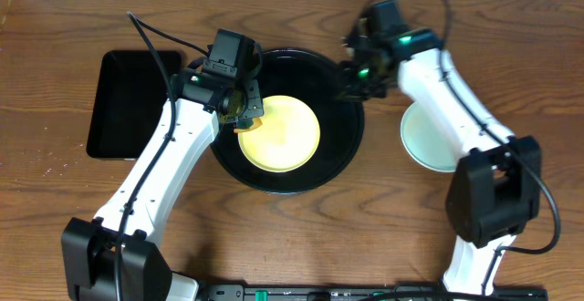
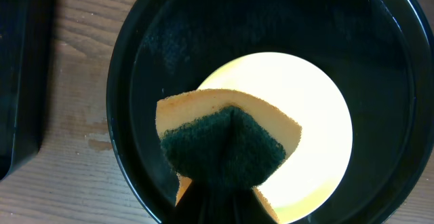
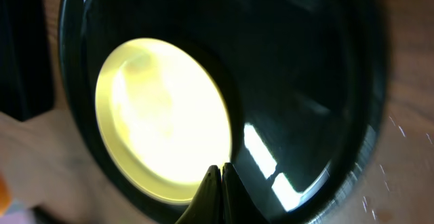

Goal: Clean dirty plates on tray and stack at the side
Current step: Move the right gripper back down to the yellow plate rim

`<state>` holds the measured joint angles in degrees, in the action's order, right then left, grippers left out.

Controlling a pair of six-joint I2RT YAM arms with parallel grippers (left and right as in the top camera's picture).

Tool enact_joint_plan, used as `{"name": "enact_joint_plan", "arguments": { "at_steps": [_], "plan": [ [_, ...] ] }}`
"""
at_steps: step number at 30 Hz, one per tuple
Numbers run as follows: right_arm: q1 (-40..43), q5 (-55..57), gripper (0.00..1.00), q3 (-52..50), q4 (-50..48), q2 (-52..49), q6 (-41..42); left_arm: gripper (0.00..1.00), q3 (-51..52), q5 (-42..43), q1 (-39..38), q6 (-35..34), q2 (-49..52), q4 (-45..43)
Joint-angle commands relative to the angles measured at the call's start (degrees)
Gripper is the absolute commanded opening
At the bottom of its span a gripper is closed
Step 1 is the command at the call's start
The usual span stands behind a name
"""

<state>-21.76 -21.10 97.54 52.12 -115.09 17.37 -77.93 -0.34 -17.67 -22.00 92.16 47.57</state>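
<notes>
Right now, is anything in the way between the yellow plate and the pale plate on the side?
Partly. The shut right claw hangs over the round black tray on that side, and its white arm covers part of the mint plastic plate. Nothing else lies between it and the pale yellow plastic plate.

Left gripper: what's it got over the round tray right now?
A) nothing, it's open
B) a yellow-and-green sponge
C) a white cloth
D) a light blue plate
B: the left wrist view shows the left gripper clamped on a sponge, yellow with a dark green scouring face, over the yellow plate in the tray.
</notes>
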Motion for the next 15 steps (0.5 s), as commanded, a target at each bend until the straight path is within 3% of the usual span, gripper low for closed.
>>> {"name": "enact_joint_plan", "arguments": {
  "at_steps": [1, 8, 15],
  "plan": [
    [-3.04, 9.07, 0.01, 0.22, -1.7, -0.35, -1.64, 0.07, 0.15, -0.26, 0.28, 0.96, 0.33, -0.04],
    [-6.36, 16.33, 0.16, 0.2, -4.17, -2.73, 2.32, 0.07, 0.15, -0.28, 0.28, 0.98, 0.33, -0.07],
    [-6.62, 9.99, 0.44, 0.2, -4.44, -8.17, -2.6, 0.07, 0.15, -0.28, 0.28, 0.96, 0.33, -0.07]
  ]
}}
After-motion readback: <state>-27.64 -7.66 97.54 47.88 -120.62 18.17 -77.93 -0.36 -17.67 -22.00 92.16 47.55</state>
